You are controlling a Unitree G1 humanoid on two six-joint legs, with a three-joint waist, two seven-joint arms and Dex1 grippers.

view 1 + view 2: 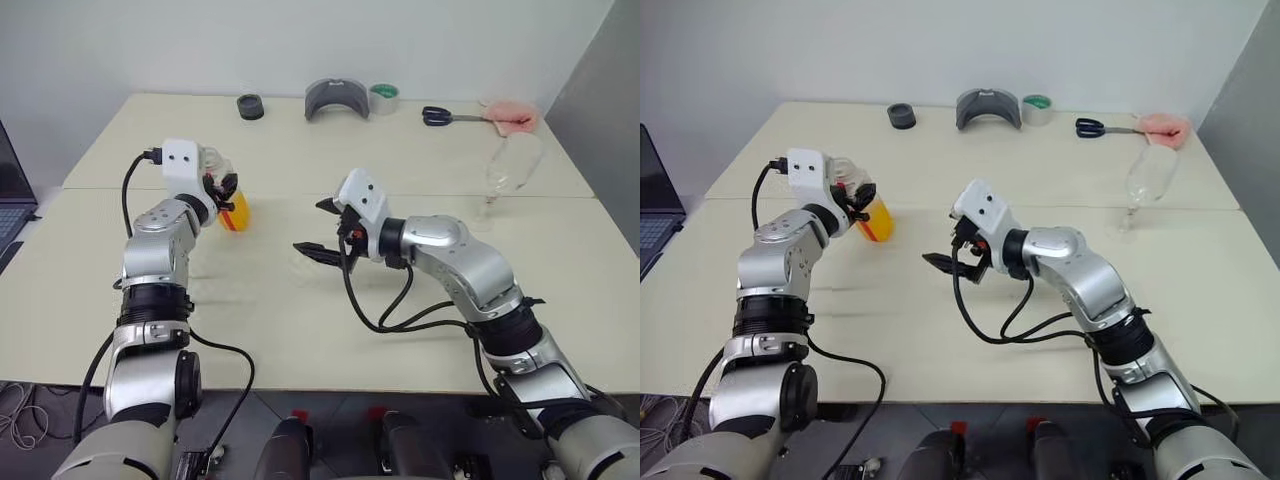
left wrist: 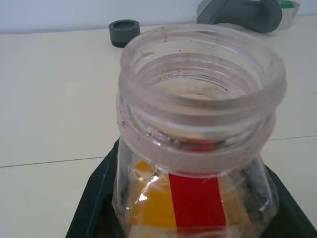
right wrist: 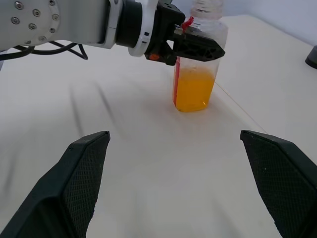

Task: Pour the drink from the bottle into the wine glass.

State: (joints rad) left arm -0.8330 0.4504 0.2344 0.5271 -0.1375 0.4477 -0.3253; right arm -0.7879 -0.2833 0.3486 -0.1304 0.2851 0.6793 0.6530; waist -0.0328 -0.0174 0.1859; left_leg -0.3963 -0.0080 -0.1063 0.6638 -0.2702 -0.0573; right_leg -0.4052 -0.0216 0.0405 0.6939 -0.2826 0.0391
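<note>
I have the left gripper (image 1: 222, 190) closed on the bottle (image 1: 233, 205), clamped around its upper body just under the open, capless neck, on the left side of the desk (image 1: 300, 310). The bottle stands upright, and from the right wrist view it seems to rest on or hang just above the desk; I cannot tell which. The drink (image 3: 194, 89), a translucent orange liquid, fills roughly the lower half. My right gripper (image 1: 318, 228) hovers over the middle of the desk with its two black fingers spread wide and nothing between them, pointing left toward the bottle. The wine glass (image 1: 512, 168) stands well apart on the far right, beside the seam in the desk, and looks empty. Along the far edge lie a small dark cap (image 1: 250, 106), a grey curved object (image 1: 337, 99), a roll of tape (image 1: 385, 98), scissors (image 1: 447, 116) and a pink cloth (image 1: 513, 115). As I judge it, pouring has not begun, and glass and bottle must first be brought together. To do this well I would keep the bottle upright while carrying it, since the neck is open. I would use the free right gripper to take the glass low on its stem, holding it steady. Then I would tilt the bottle slowly, mouth over the bowl.
</note>
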